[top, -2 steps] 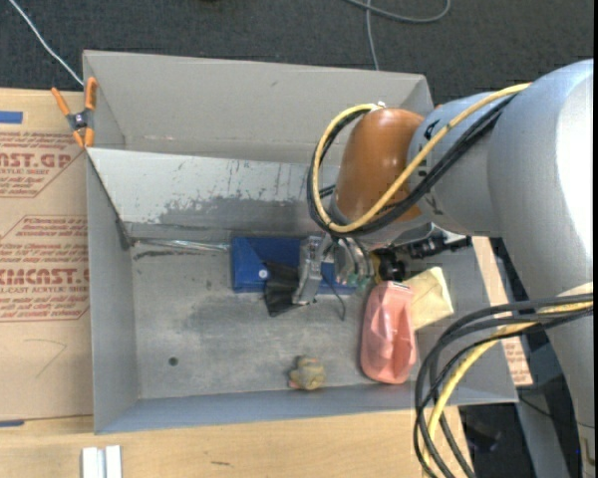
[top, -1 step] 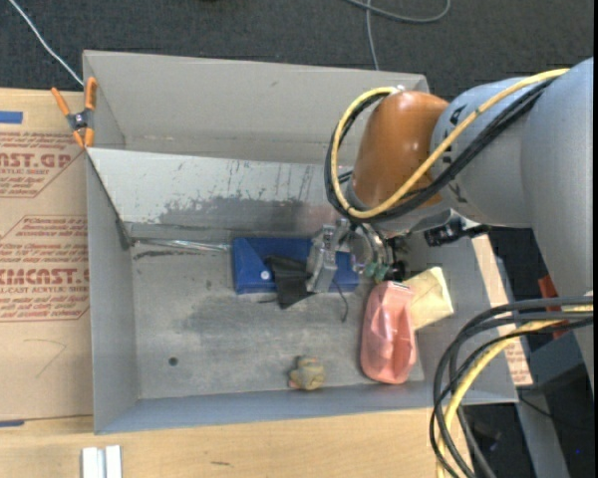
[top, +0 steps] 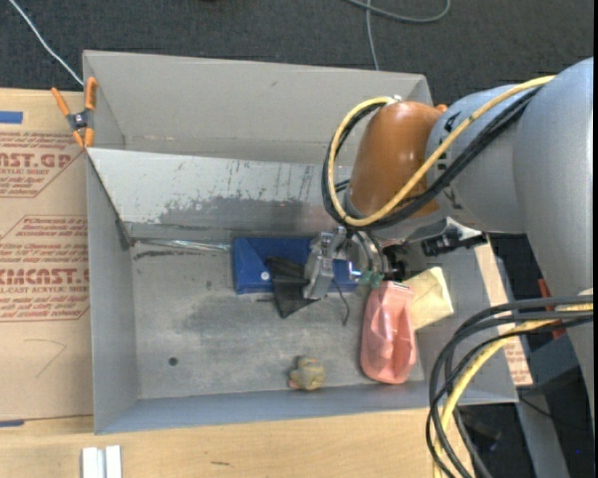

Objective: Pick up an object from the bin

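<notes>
Lying beneath the jaws, blue box [top: 251, 265], right end covered.

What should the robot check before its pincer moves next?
1. The pincer is above a thing: ok, over the blue box and black piece mid-bin.
2. Something held by it: cannot tell.
3. The pink bag is out of the way: not ok, it lies close beside the pincer.
4. The tan lump is out of the way: ok, by the lower wall.
5. The bin walls are clear of the pincer: ok.
</notes>
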Tool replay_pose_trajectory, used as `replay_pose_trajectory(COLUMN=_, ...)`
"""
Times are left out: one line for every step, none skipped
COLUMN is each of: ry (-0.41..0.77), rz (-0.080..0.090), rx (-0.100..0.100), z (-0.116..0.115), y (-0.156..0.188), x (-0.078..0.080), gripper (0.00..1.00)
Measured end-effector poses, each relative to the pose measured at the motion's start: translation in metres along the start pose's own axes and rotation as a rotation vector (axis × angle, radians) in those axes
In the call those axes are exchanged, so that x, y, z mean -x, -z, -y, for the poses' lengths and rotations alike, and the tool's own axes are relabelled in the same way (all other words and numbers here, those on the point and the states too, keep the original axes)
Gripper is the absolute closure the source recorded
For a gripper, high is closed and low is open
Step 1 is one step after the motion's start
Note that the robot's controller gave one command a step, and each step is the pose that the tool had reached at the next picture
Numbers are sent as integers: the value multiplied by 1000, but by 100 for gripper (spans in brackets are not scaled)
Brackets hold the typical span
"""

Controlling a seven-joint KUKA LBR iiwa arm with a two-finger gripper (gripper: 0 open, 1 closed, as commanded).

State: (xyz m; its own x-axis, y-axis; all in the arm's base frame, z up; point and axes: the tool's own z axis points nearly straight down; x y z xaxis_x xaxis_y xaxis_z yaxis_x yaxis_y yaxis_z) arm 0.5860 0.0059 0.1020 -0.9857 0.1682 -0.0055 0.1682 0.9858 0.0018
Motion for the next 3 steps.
replay_pose_trajectory(ry=24, rz=4, rx=-1, z=25, y=70, x=-15, gripper=0)
replay_pose_trajectory(ry=25, rz=4, rx=-1, z=25, y=70, x=-15, gripper=0)
replay_pose_trajectory(ry=42, rz=12, rx=-1, z=34, y=129, x=-17, gripper=0)
